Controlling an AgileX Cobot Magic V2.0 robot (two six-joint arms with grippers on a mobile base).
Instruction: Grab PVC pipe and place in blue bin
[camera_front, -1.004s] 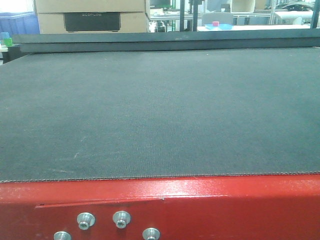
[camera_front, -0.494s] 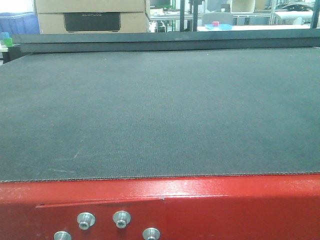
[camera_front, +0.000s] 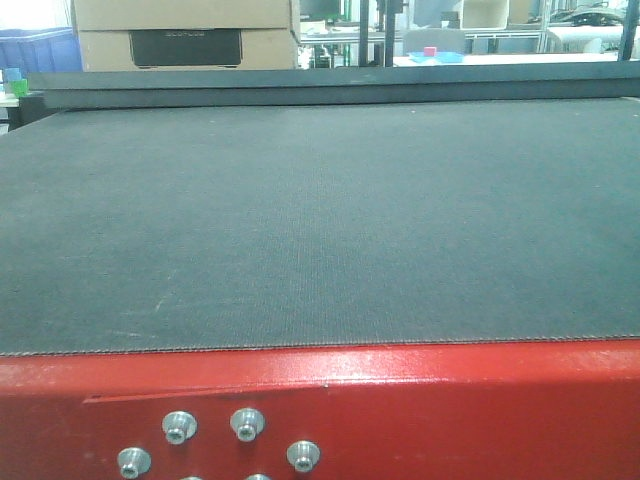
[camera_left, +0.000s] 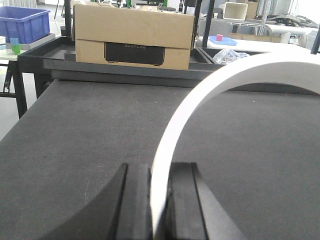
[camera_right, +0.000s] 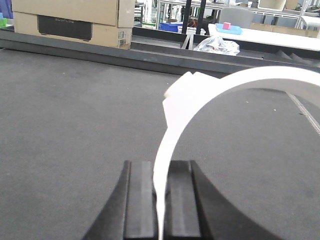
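In the left wrist view my left gripper (camera_left: 160, 167) is shut on the PVC pipe (camera_left: 210, 82), a white tube that rises from between the jaws and arcs to the right above the dark mat. In the right wrist view my right gripper (camera_right: 161, 164) is likewise shut on a white arcing pipe (camera_right: 260, 75), which carries a blocky white piece (camera_right: 182, 95) partway up. Whether both hold the same pipe cannot be told. A blue bin (camera_left: 22, 22) stands far off at the upper left, beyond the mat. The front view shows neither the pipe nor the grippers.
A dark mat (camera_front: 320, 220) covers the table, with a red edge (camera_front: 450, 400) and bolts at the front. A cardboard box (camera_left: 132, 37) sits on a black rail at the far side. A crumpled plastic bag (camera_right: 217, 45) and a blue tray (camera_right: 229, 29) lie beyond.
The front view has shifted slightly: the red edge and its bolts now sit a little higher and further right. Nothing on the mat has changed.
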